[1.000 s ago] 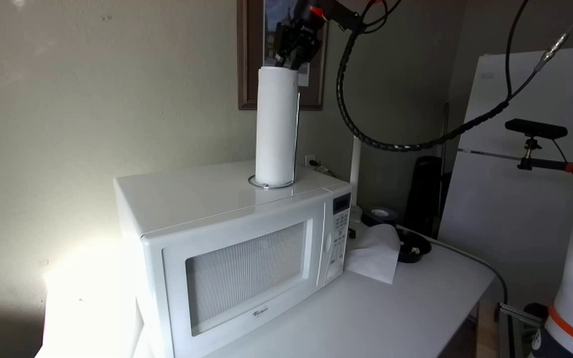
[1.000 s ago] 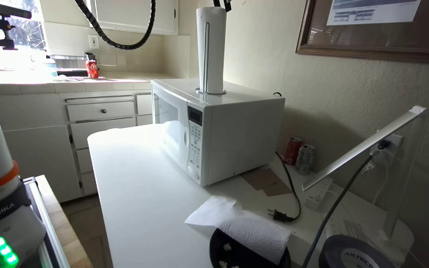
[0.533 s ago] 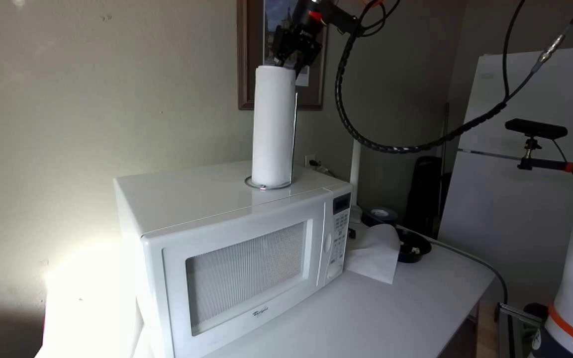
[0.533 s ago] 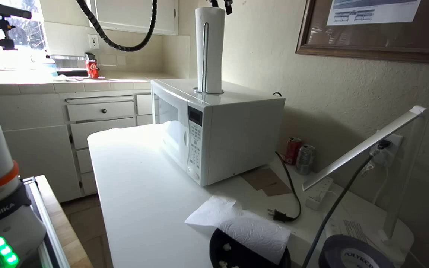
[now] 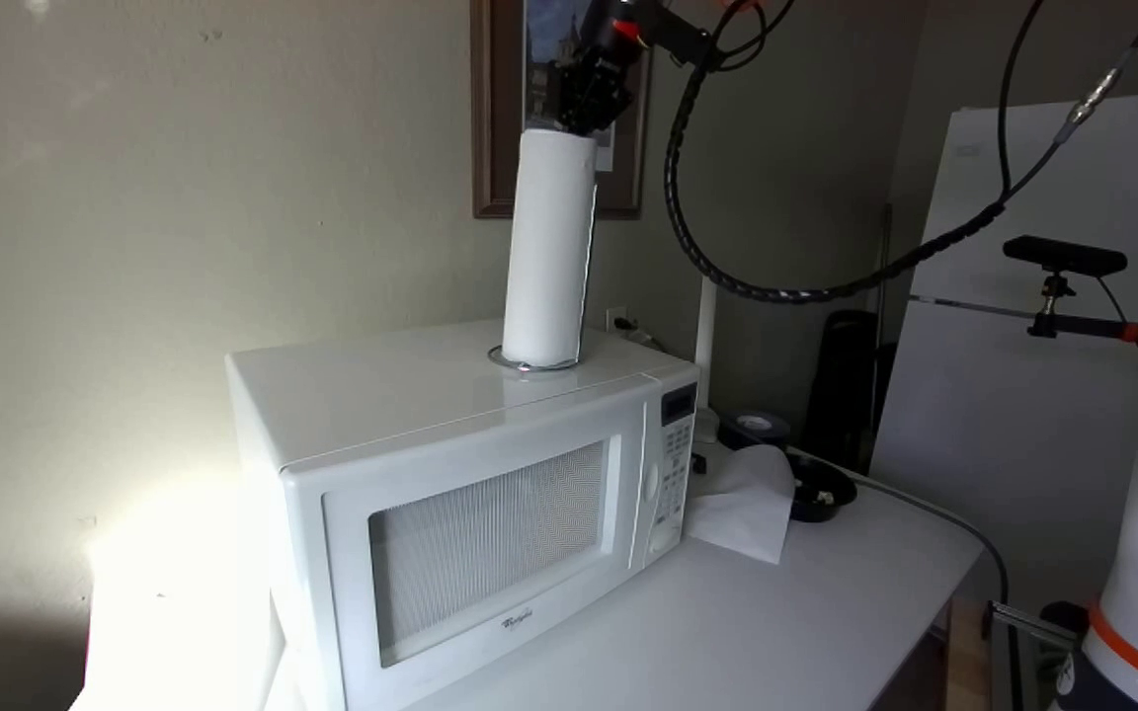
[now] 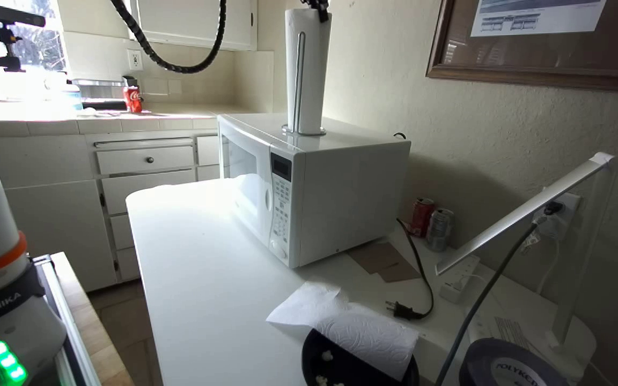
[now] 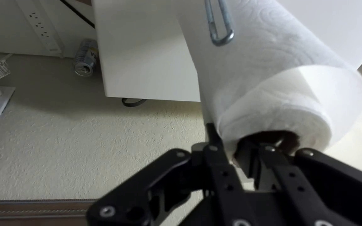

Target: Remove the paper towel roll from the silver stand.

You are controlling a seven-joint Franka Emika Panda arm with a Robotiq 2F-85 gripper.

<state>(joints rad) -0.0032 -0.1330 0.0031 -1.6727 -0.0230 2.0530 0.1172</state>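
Note:
The paper towel roll (image 5: 547, 247) stands on top of the microwave, tilted slightly, with its top leaning to the right in both exterior views (image 6: 315, 69). The silver stand (image 6: 298, 80) still runs along the roll's side, with its ring base (image 5: 527, 368) around the roll's bottom. In the wrist view the stand's looped wire (image 7: 221, 40) lies against the paper. My gripper (image 7: 230, 141) is at the roll's top end, one finger outside and one inside the core, closed on the roll's wall. The inner fingertip is hidden in the core. The gripper also shows in an exterior view (image 5: 577, 123).
The white microwave (image 5: 352, 415) stands on a white table (image 6: 201, 268). A framed picture (image 5: 495, 118) hangs on the wall behind the gripper. A crumpled paper sheet (image 6: 362, 332), a black bowl (image 6: 330, 364), cans (image 6: 422, 217) and a lamp (image 6: 529, 212) are beside the microwave.
The roll and stand first shifted slightly left in an exterior view. Since then the gripper has closed on the roll's wall, and the roll's top has tipped to the right.

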